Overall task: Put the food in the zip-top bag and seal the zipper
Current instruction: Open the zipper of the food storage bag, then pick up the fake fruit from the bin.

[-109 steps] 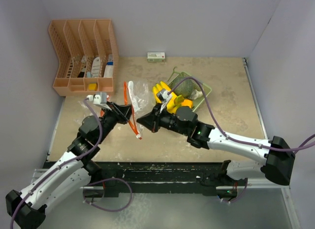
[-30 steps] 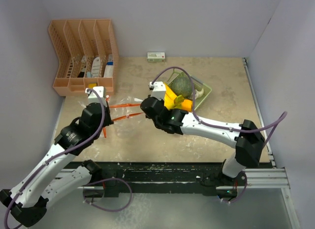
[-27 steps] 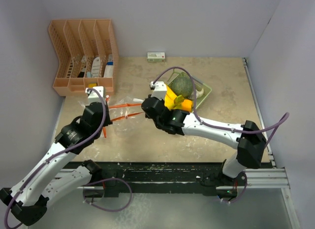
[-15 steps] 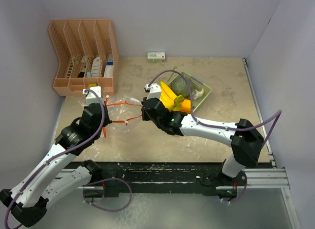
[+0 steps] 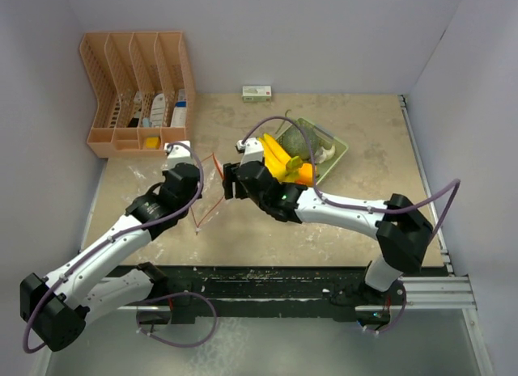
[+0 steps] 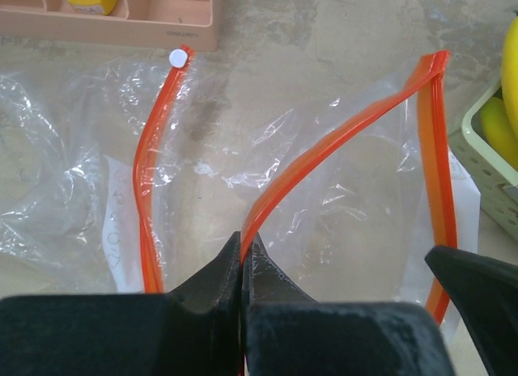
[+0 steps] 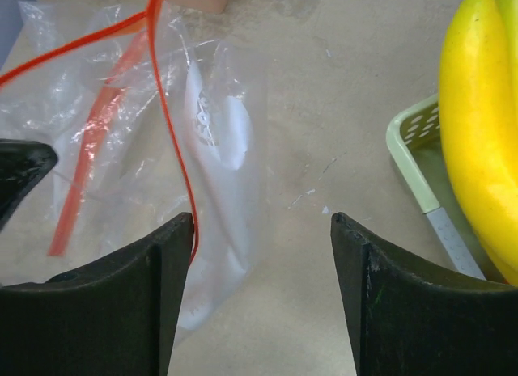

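A peach-coloured slotted plastic rack (image 5: 133,93) stands in the upper left of the top view, on the beige speckled tabletop (image 5: 364,198). Just right of it and lower, the left gripper (image 6: 243,255) has its fingers pressed shut on the orange zipper strip (image 6: 324,145) of the clear plastic zip-top bag (image 6: 348,214). The bag hangs from the left gripper above the tabletop near the middle of the top view, left of centre. Its mouth gapes, with the two zipper strips well apart.

Immediately right of the bag, the right gripper (image 7: 261,221) has its fingers spread wide with nothing between them. In its wrist view one zipper strip runs down to the inner edge of the finger at frame left; whether they touch cannot be told.

A small white box (image 5: 256,92) sits at the back wall, top centre. Right of centre, all the visible food is outside the bag. The yellow banana bunch (image 5: 279,158), the round netted grey-green melon (image 5: 299,138), the orange (image 5: 307,174) and the small white piece (image 5: 324,154) are all grouped at the pale green mesh basket (image 5: 341,149).
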`<state>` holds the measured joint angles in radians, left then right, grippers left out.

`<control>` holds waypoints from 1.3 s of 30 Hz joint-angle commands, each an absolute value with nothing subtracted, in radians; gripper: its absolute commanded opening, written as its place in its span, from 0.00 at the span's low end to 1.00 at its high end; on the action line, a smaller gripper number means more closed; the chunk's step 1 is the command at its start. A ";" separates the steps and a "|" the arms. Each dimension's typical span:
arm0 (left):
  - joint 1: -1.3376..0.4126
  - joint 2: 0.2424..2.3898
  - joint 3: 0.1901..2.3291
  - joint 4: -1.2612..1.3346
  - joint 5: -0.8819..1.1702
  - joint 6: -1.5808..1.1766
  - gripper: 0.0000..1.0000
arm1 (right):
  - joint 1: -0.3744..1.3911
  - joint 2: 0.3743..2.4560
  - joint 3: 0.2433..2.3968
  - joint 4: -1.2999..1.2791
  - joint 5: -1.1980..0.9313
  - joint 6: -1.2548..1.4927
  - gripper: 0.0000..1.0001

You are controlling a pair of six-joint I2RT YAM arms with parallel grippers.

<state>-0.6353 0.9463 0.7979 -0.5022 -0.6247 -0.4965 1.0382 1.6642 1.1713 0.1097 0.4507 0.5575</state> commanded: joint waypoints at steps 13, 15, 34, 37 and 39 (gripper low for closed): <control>-0.630 0.952 0.778 -0.383 -0.584 -0.481 0.00 | 1.012 1.394 1.133 -0.313 0.859 0.784 1.00; -0.630 0.952 0.778 -0.379 -0.579 -0.478 0.00 | 0.983 1.411 1.141 -0.383 0.881 0.836 0.99; -0.630 0.926 0.767 -0.367 -0.559 -0.454 0.00 | 0.835 1.598 1.177 -0.294 0.934 0.933 0.96; -0.629 0.926 0.768 -0.365 -0.555 -0.453 0.00 | 0.827 1.596 1.147 -0.245 0.944 0.935 0.88; -0.629 0.925 0.768 -0.366 -0.553 -0.452 0.00 | 0.814 1.595 1.132 -0.216 0.936 0.932 0.82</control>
